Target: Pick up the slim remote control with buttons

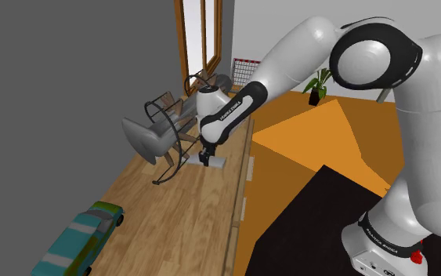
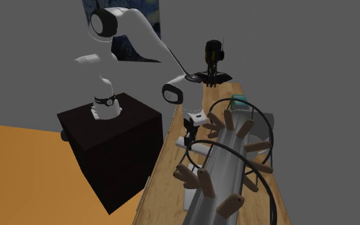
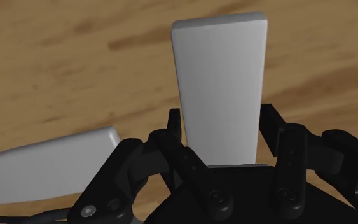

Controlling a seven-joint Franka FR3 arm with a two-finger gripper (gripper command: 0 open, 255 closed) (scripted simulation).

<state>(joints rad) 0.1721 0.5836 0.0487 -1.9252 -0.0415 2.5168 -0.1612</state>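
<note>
Two black fingers (image 3: 175, 130) of my gripper (image 3: 222, 121) are pressing against the long sides of the slim remote control (image 3: 219, 83), so I am clamping it across its width. It is drawn as a plain light grey slab, and most of its length is reaching out past my fingertips. The remote is lying on the wooden bench (image 1: 179, 219), near the edge facing my stand (image 1: 328, 227). A grey trough with wooden pegs and black hoops (image 1: 164, 133) is standing just beside it. A teal and green toy car (image 1: 81, 239) is sitting well apart, by the bench's corner at the shoulder view's lower left.
</note>
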